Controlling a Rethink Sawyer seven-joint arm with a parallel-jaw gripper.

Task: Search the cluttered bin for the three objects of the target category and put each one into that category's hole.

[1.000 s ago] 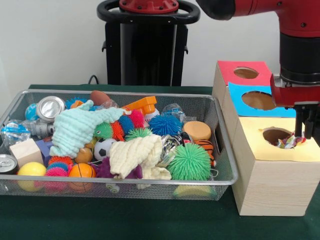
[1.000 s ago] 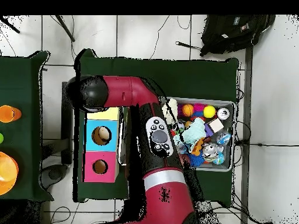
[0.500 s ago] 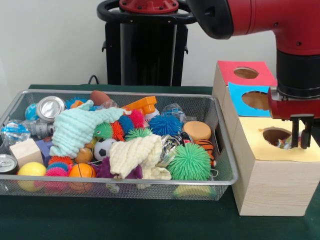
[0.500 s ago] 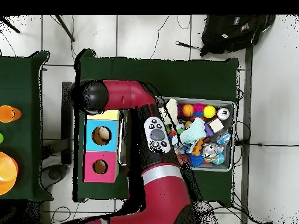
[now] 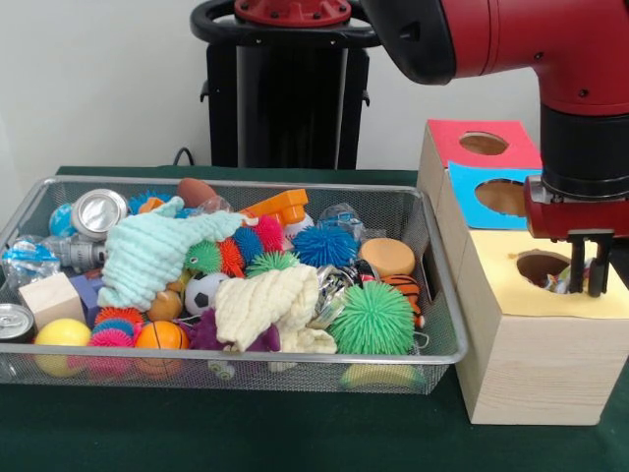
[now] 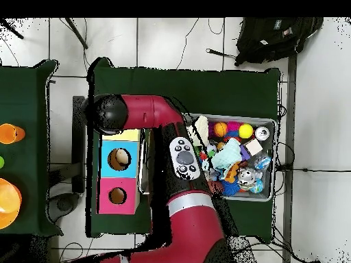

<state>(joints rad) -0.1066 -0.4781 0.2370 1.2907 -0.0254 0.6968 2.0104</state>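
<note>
The robot's black two-fingered hand hangs open and empty right over the round hole in the yellow-topped wooden box, where a crinkly multicoloured wrapper already sits inside.

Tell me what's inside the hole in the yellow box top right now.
In the front view, a crinkly multicoloured item shows at the yellow hole's right edge, beside the claw hanging over it. The claw's fingers cover part of the opening, and anything deeper is dark.
</note>
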